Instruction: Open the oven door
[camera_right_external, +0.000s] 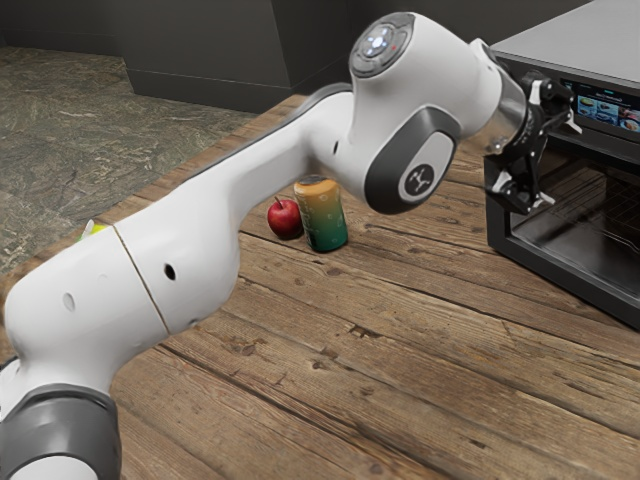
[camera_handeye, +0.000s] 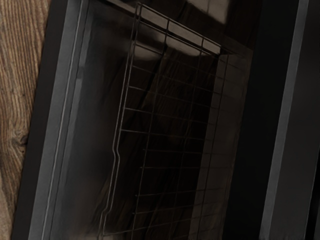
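In the exterior view, my gripper (camera_right_external: 560, 162) is at the oven's front, its two fingers spread apart with nothing visible between them. The black oven (camera_right_external: 585, 42) stands at the exterior view's right, partly cut off by the edge. Its dark door (camera_right_external: 592, 205) looks shut, flush with the front below the display panel; part of it is behind the gripper. In the wrist view the dark door glass (camera_handeye: 175, 110) faces my hand, with a wire rack (camera_handeye: 125, 108) and reflections visible in it. Whether a finger touches the door I cannot tell.
A red apple (camera_right_external: 285, 218) stands beside an orange-and-green cup (camera_right_external: 324, 220) on the wooden table (camera_right_external: 400, 350), below my forearm in the exterior view. Something yellow-green (camera_right_external: 94, 230) shows behind the arm's lower link. The oven's display panel (camera_right_external: 608, 110) is just above the gripper's level.
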